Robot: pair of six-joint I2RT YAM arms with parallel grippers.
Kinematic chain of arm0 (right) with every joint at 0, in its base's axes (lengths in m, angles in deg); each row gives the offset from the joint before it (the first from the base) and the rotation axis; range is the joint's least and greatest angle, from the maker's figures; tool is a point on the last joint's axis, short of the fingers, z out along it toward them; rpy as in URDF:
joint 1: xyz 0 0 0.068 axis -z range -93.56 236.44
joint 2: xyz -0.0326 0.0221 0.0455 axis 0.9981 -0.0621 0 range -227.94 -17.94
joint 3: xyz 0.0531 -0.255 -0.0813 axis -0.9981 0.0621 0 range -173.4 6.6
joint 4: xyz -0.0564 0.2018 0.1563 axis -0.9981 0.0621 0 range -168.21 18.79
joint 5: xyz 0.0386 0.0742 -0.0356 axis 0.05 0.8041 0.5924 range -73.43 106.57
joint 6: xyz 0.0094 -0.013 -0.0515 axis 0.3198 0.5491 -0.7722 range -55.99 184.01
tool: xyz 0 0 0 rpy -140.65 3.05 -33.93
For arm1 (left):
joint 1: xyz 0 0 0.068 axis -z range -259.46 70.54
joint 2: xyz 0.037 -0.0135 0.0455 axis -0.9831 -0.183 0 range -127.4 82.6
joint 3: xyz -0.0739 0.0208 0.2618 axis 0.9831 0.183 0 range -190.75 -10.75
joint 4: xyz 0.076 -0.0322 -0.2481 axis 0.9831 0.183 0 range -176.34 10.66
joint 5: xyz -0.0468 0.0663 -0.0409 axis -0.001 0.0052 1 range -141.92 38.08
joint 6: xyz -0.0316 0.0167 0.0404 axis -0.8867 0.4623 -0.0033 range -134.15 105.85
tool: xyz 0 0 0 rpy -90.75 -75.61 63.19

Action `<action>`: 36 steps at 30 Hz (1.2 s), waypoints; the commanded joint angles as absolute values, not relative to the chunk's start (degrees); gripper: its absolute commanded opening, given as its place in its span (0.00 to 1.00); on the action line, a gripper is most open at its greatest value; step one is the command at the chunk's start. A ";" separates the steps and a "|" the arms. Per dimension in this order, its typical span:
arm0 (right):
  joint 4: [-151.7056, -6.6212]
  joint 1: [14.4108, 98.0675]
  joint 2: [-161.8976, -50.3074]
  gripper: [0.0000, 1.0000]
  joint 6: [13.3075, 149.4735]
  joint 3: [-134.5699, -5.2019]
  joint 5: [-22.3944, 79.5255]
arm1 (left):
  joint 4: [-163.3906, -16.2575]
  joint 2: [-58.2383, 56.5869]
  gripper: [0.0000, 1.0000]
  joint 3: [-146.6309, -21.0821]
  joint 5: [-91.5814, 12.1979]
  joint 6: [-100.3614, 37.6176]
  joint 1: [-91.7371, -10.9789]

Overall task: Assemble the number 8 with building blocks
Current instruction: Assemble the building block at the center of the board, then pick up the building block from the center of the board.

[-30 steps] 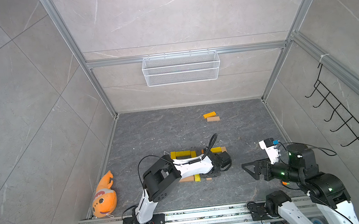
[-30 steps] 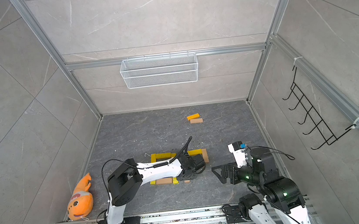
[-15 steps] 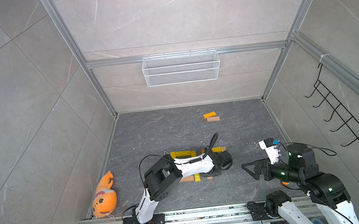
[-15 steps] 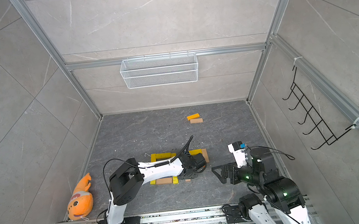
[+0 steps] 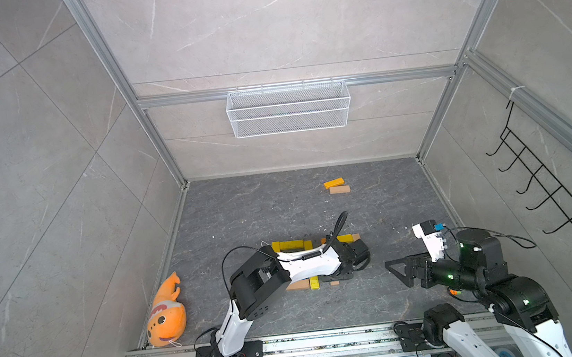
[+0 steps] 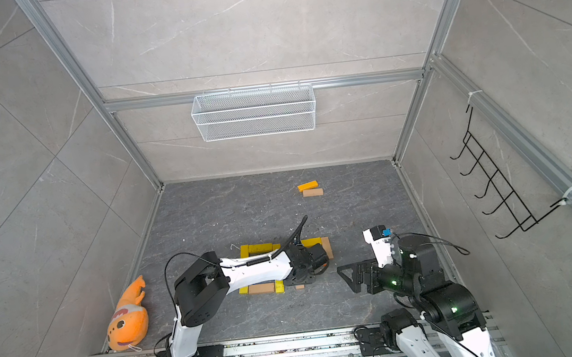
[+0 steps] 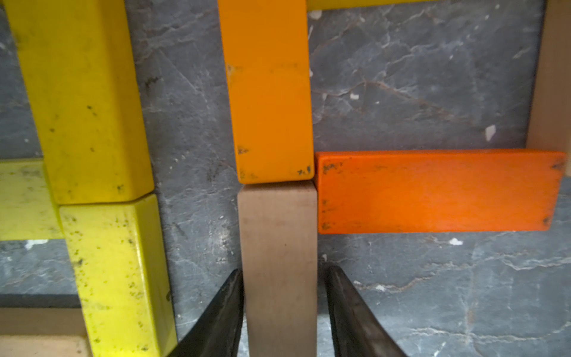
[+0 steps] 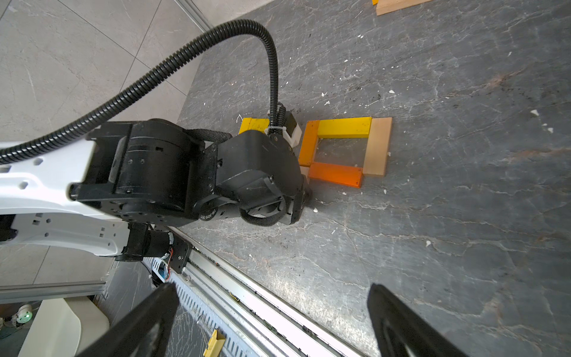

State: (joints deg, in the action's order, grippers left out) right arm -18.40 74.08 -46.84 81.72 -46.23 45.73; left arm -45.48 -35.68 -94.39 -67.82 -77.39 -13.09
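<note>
Straddling a plain tan wooden bar (image 7: 279, 247), the left end effector (image 7: 282, 272) stands narrowly parted, one finger just clear of the wood, gripping nothing. That bar butts an amber bar (image 7: 268, 92) endwise and a flat orange bar (image 7: 438, 191) sideways, on the dark marbled bench (image 5: 245, 220). The right end effector (image 8: 270, 290) gapes wide and empty, well apart from these bars.

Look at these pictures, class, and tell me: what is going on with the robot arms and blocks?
The left gripper straddles a tan block lying end to end with an orange-yellow block in the partly built 8; a slight gap on one side suggests no firm grip. The right gripper hangs open and empty nearby. Two spare blocks lie farther back.
</note>
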 commanded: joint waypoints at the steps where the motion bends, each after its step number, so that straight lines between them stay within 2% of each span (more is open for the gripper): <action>1: -17.73 73.70 -46.68 0.99 80.54 -45.79 45.12 | -44.29 -36.78 0.48 -94.07 -66.41 -77.70 -13.36; 15: -18.65 73.70 -47.27 0.98 81.42 -45.86 45.04 | -43.28 -28.89 0.51 -94.23 -68.02 -74.29 -12.66; 22: -20.26 73.72 -47.29 0.98 82.64 -45.75 43.30 | -41.81 -24.83 0.55 -97.56 -69.32 -67.53 -12.81; 31: -23.70 73.74 -48.17 0.99 85.01 -45.53 40.67 | -41.43 -25.58 0.55 -105.09 -67.57 -53.65 -19.31; 36: -29.29 73.70 -50.73 0.97 88.91 -44.06 36.58 | -46.75 -23.80 0.55 -103.18 -65.09 -49.92 -22.49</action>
